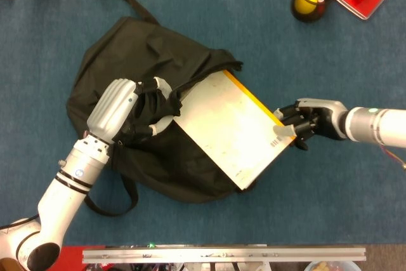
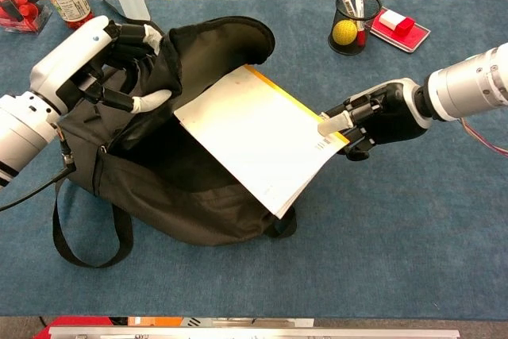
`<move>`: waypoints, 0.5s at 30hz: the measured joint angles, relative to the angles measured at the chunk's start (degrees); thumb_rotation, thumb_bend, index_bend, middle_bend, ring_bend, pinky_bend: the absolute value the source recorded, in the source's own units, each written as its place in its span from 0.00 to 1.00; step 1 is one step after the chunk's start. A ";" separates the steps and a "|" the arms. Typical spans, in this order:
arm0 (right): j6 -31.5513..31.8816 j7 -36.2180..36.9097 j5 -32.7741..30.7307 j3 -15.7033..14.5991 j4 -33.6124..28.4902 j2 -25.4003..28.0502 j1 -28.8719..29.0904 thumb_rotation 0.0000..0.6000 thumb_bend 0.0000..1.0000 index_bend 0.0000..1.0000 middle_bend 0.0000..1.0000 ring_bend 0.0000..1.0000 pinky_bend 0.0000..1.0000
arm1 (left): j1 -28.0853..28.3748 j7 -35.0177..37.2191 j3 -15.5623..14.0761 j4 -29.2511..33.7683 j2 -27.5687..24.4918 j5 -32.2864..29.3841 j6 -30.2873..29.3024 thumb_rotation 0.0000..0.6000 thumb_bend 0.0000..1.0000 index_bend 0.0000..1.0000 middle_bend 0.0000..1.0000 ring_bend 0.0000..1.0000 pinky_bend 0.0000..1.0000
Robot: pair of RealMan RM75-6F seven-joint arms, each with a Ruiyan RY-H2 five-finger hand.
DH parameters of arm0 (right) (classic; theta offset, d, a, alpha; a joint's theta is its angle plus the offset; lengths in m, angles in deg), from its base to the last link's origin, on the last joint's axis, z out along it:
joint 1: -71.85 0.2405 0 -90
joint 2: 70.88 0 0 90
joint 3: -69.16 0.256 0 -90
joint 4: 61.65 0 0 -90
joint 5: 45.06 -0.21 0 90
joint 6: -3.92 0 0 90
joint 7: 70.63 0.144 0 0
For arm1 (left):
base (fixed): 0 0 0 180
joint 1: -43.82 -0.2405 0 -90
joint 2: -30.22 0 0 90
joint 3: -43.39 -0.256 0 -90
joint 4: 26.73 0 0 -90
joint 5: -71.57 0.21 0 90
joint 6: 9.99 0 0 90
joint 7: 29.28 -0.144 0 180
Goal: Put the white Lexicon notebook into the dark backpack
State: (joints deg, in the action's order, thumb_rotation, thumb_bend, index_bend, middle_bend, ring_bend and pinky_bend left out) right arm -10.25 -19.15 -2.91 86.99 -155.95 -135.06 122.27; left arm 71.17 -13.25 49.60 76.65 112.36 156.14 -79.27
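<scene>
We are gripping the dark backpack flap open with our left hand; the white notebook is lying diagonally across its mouth, pinched at its outer corner by our right hand.

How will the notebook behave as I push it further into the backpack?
Probably stiff: the notebook stays flat though the right hand pinches only one corner. Its smooth cover may slip. The soft backpack could fold and snag it unless the left hand holds the opening.
</scene>
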 measured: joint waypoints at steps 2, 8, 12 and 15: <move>0.11 0.47 -0.25 -1.29 0.52 -0.43 1.09 1.00 0.47 0.91 0.75 0.67 0.76 | -0.07 -0.18 -0.22 -0.13 -0.08 0.19 -0.05 1.00 0.27 0.51 0.61 0.62 0.77; 1.76 3.24 -2.09 -6.07 2.84 -1.84 4.33 1.00 0.47 0.91 0.75 0.67 0.76 | -0.21 0.24 -0.53 -0.26 -0.30 0.52 -0.14 1.00 0.27 0.51 0.61 0.62 0.77; 4.39 4.21 -3.25 -7.12 3.50 -2.94 5.59 1.00 0.47 0.91 0.75 0.67 0.76 | -0.26 0.02 -0.96 -0.13 -0.28 0.93 -0.12 1.00 0.27 0.51 0.61 0.62 0.77; 7.05 5.04 -4.34 -7.71 3.32 -3.65 6.60 1.00 0.47 0.91 0.75 0.67 0.76 | -0.27 -0.20 -1.14 0.01 -0.24 1.13 -0.10 1.00 0.27 0.51 0.61 0.62 0.77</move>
State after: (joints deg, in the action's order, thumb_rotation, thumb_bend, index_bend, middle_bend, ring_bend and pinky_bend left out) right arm -3.20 -14.11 -7.25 79.28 -152.63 -138.71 128.87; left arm 70.90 -13.44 48.46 76.67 112.12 157.26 -79.37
